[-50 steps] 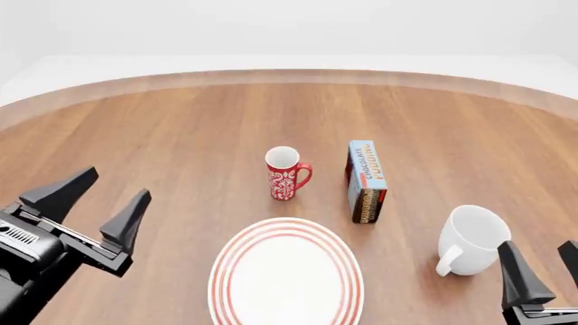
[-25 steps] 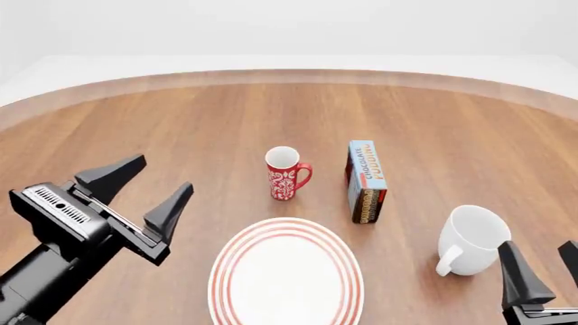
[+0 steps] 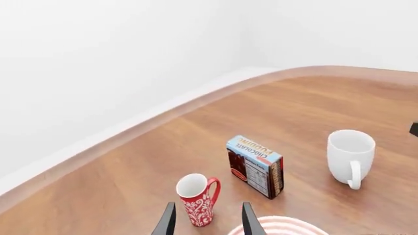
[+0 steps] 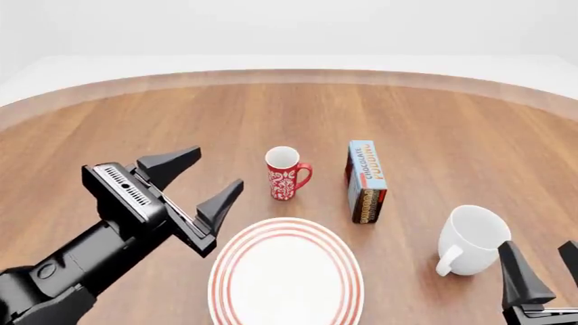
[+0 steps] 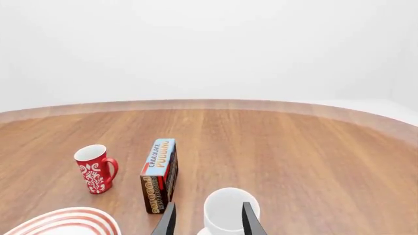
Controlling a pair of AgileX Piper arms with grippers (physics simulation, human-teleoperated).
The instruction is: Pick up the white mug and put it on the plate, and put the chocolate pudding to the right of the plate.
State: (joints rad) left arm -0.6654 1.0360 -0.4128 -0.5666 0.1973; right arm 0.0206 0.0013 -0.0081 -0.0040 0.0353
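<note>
The white mug [image 4: 472, 239] stands at the right of the table, handle toward the near side; it also shows as white mug [image 3: 351, 155] and white mug [image 5: 228, 212]. The red-ringed plate [image 4: 285, 271] lies at the front centre. The chocolate pudding [image 4: 366, 179] box stands on its long edge behind the plate's right side. My left gripper [image 4: 204, 177] is open in the air, left of the plate and near the red mug. My right gripper [image 4: 543, 269] is open just right of the white mug, holding nothing.
A red patterned mug [image 4: 286, 173] stands upright behind the plate, left of the pudding box. The round wooden table's far edge [image 4: 289, 76] curves across the back.
The left arm has swung forward and rightward, from the table's left edge to beside the plate. The right gripper and all objects have stayed still.
</note>
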